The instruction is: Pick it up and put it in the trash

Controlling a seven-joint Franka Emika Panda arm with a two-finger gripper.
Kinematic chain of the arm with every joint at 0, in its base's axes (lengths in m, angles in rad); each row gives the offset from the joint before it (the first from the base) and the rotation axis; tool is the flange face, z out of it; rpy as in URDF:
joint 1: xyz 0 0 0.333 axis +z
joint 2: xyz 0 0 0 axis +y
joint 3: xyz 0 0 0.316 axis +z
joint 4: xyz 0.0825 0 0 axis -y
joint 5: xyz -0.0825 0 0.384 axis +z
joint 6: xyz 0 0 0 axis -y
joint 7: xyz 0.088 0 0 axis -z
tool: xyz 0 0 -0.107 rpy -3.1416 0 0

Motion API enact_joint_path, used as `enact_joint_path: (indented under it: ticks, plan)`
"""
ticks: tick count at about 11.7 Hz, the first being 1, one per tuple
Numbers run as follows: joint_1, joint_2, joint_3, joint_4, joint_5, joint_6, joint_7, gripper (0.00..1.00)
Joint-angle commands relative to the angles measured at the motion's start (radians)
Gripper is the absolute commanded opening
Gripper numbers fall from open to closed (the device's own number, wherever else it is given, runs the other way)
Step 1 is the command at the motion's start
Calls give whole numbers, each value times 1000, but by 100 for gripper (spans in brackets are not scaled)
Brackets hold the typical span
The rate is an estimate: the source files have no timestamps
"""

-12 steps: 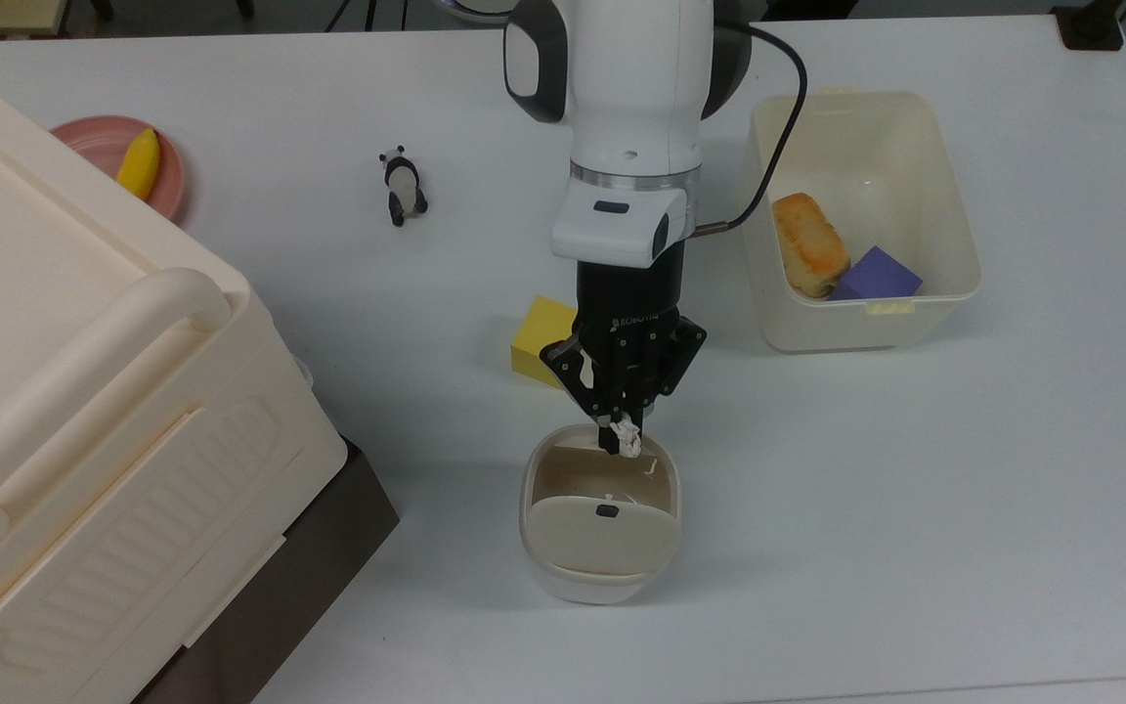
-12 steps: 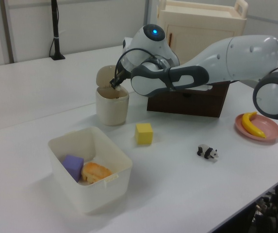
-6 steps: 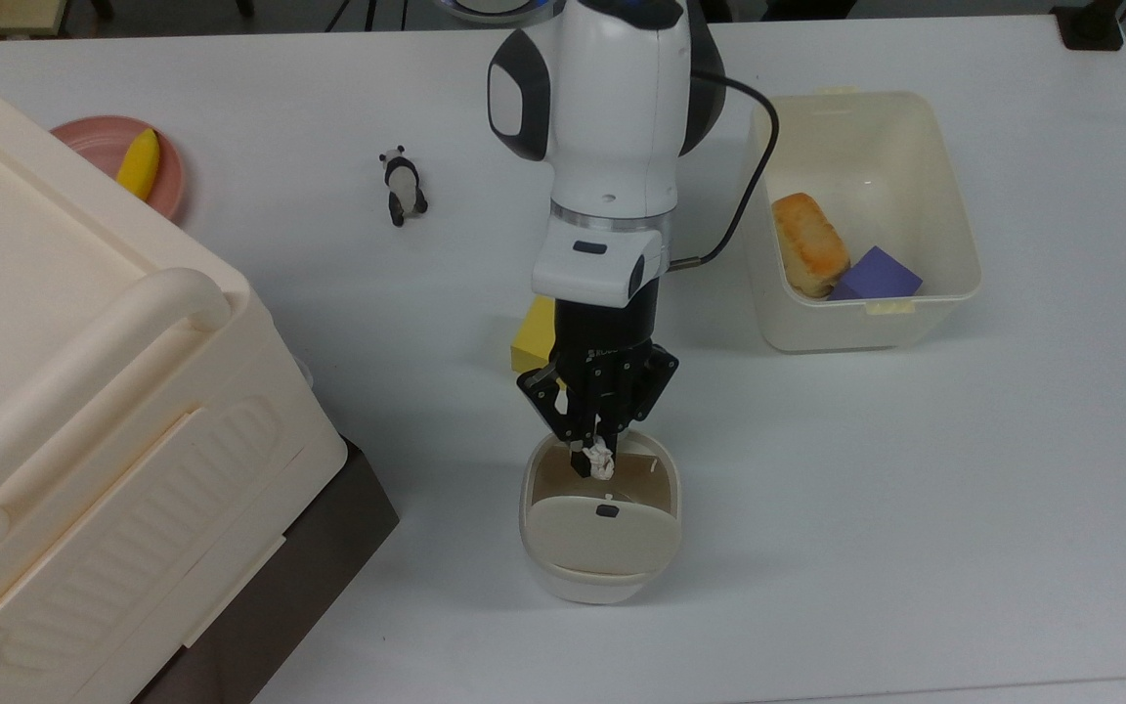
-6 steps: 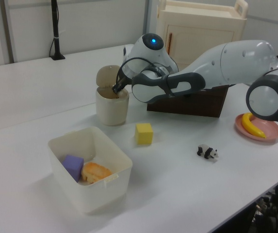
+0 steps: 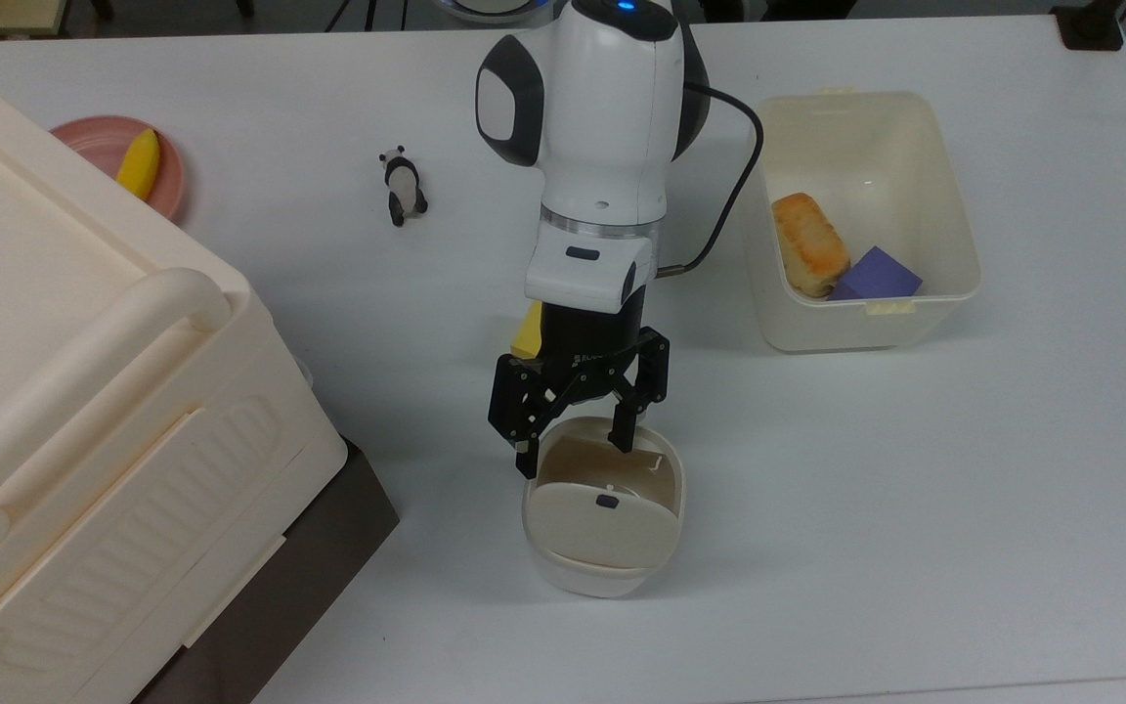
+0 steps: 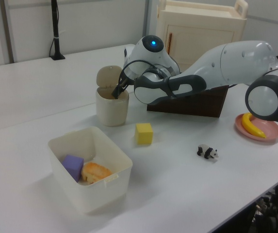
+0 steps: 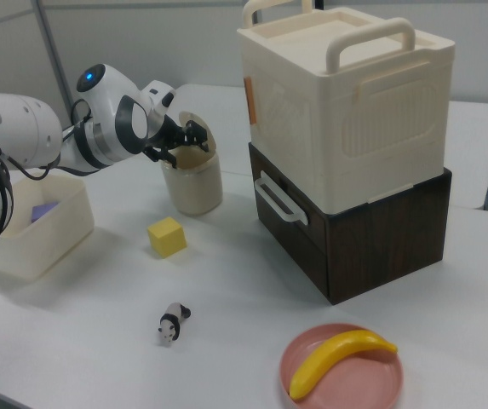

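End effector (image 5: 573, 445) hangs fingers-down, spread wide, over the trash (image 5: 602, 577).

Smooth plastic bin (image 5: 604, 572) (matt cream)

The jaws stand spread over the open mouth of the trash bin (image 5: 604, 518), whose flap tilts up on the top view's lower side. Behind the wrist sits the yellow cube (image 6: 144, 133). The cream tub (image 5: 954, 235) blocks the top view's right, the stacked boxes (image 5: 84, 411) its left. Bare bench (image 5: 915, 508) lies open between.
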Motion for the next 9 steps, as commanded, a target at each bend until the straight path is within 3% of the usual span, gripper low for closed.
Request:
enact_joint_path:
  ticks: [1,3,6,9]
  plan:
    - [8,-36,-13,2,-13,12,22,100]
    - [4,-134,-12,-63,-11,-49,40,100]
    - [4,-203,-4,-71,5,-201,91,100]
    - [13,-335,11,-91,117,-658,89,100]
